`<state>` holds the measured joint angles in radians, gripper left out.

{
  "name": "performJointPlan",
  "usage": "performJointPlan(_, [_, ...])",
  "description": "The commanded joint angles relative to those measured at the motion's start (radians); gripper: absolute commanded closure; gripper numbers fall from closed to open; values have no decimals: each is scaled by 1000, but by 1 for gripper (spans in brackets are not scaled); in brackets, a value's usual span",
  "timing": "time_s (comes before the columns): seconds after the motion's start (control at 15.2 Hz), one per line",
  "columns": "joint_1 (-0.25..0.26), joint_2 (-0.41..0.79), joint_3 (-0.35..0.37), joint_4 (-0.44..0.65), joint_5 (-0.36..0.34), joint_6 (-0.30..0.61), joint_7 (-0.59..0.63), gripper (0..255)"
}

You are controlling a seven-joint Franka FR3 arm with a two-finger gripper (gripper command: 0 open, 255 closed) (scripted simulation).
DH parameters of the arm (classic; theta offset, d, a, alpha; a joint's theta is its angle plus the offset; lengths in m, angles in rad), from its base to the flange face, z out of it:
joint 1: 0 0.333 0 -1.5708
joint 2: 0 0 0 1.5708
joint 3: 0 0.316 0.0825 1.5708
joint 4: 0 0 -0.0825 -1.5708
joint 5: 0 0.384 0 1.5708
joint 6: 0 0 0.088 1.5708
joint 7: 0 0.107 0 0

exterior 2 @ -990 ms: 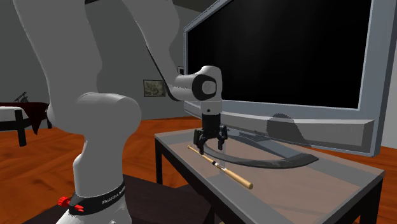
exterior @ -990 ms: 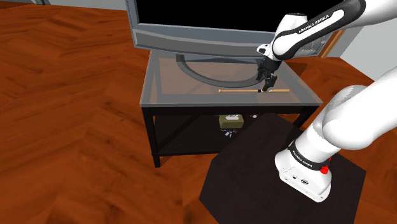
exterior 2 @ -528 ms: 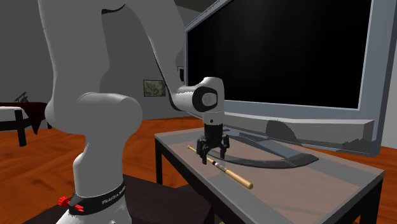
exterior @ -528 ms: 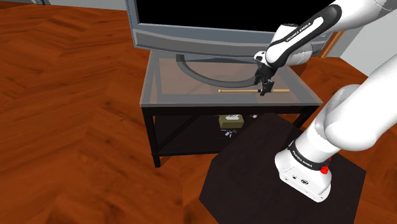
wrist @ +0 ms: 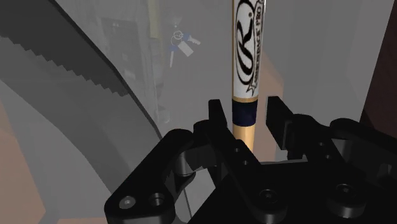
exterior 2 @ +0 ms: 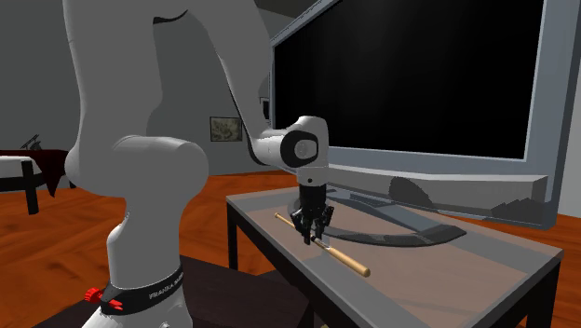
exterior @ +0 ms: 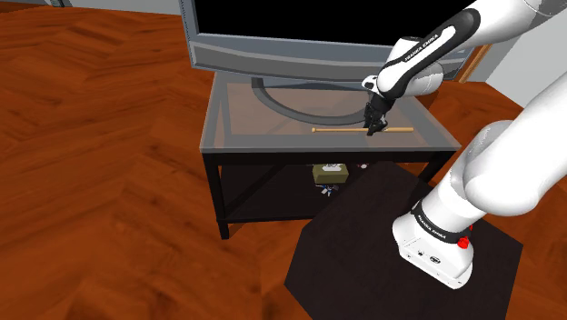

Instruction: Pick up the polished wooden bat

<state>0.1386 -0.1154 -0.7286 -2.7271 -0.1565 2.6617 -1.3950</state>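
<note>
One bat lies flat on one glass table, before one TV; one gripper stands down over it. Its fingers are narrowly parted astride the bat; neither touches it, both are just clear.

slender tan wooden bat lies flat on the glass table top, near the edge facing the stand; a white black-lettered band and a dark ring circle it
</note>
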Motion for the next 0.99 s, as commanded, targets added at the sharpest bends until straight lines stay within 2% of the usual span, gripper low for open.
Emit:
performJointPlan(0.0, [0,4,0,0,0,6,0,255])
performJointPlan(0.26, [2,6,1,1,2,7,0,255])
performJointPlan(0.53, [-27,-70,22,11,-70,-69,52,255])
performJointPlan(0.92, [-61,-169,58,32,-127,-183,96,255])
